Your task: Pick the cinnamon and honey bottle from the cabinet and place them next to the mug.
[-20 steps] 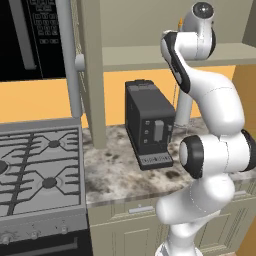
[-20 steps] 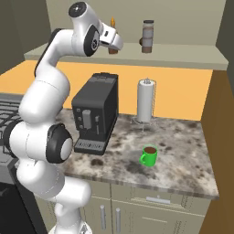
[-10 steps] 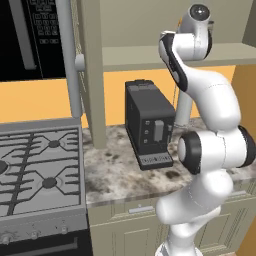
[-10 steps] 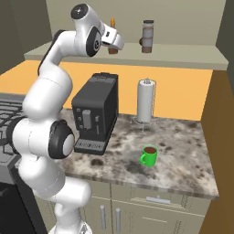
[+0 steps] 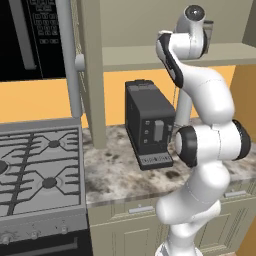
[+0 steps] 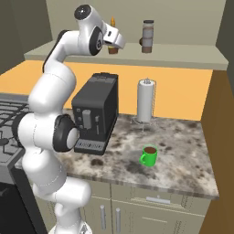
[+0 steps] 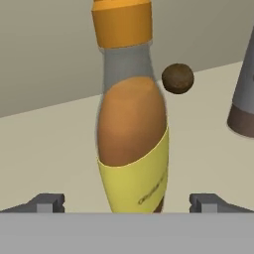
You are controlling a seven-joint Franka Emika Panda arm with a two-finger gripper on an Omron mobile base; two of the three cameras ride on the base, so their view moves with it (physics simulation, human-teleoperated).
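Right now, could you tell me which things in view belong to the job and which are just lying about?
Job: honey bottle between the open gripper fingers; cinnamon; cabinet shelf; green mug.

Lying about: coffee machine, paper towel roll, small brown ball, stove.

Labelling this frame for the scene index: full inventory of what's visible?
honey bottle: 1, amber with yellow band and orange top, on cabinet shelf, between the open fingers
cinnamon: 1, brownish-grey jar, on shelf
small ball: 1, brown, on shelf behind the bottle
cabinet: 1, beige, above counter
mug: 1, green, on counter
coffee machine: 1, black, on counter
paper towel roll: 1, white, on counter
stove: 1, grey
microwave: 1, black, above stove
gripper: 1, open, at the bottle
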